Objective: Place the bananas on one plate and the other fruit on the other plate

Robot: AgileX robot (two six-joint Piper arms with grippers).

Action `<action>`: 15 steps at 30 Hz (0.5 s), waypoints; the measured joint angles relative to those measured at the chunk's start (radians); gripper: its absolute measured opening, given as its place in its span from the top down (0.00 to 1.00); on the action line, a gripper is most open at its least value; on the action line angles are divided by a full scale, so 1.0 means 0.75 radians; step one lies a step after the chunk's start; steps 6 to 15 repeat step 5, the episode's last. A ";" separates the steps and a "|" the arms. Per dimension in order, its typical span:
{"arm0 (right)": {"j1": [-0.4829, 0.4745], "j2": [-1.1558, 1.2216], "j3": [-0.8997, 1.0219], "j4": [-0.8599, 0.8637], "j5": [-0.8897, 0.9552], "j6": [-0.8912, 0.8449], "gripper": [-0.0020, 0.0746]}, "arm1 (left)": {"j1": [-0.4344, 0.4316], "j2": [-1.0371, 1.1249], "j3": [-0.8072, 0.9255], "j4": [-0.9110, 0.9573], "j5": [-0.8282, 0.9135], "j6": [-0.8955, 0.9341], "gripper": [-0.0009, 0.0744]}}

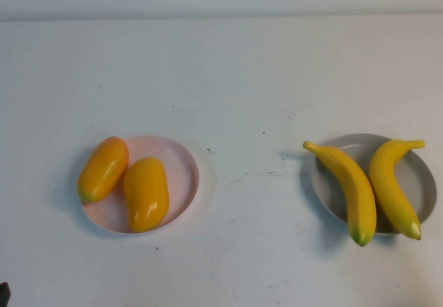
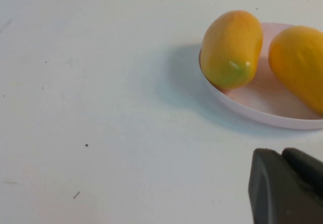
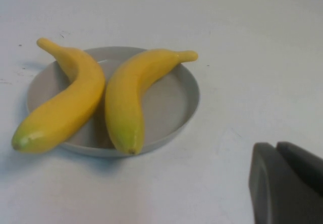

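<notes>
Two yellow bananas (image 1: pixel 349 189) (image 1: pixel 393 186) lie side by side on the grey plate (image 1: pixel 423 182) at the right. They also show in the right wrist view (image 3: pixel 65 105) (image 3: pixel 133 90) on the grey plate (image 3: pixel 174 103). Two orange-yellow mango-like fruits (image 1: pixel 104 169) (image 1: pixel 146 193) lie on the pink plate (image 1: pixel 187 165) at the left, and show in the left wrist view (image 2: pixel 232 47) (image 2: pixel 300 62) on the pink plate (image 2: pixel 262 103). My left gripper (image 2: pixel 281 156) is shut and empty, drawn back from the pink plate. My right gripper (image 3: pixel 276 147) is shut and empty, drawn back from the grey plate.
The white table (image 1: pixel 242 99) stretches between and behind the two plates, with a few small dark specks. A dark bit of my left arm (image 1: pixel 3 294) shows at the near left corner of the high view.
</notes>
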State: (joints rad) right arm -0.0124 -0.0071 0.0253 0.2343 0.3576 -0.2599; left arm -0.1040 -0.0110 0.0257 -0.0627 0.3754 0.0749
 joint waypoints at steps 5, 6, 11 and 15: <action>0.000 0.000 0.000 0.003 0.000 0.000 0.99 | 0.000 0.000 0.000 0.000 0.000 0.000 0.99; 0.000 0.000 0.000 0.003 0.000 0.000 0.99 | 0.000 0.000 0.000 0.000 0.000 0.000 0.99; 0.000 0.000 0.000 0.003 0.000 0.000 0.99 | 0.000 0.000 0.000 0.000 0.000 0.000 0.99; 0.000 0.000 0.000 0.003 0.000 0.000 0.99 | 0.000 0.000 0.000 0.000 0.000 0.000 0.99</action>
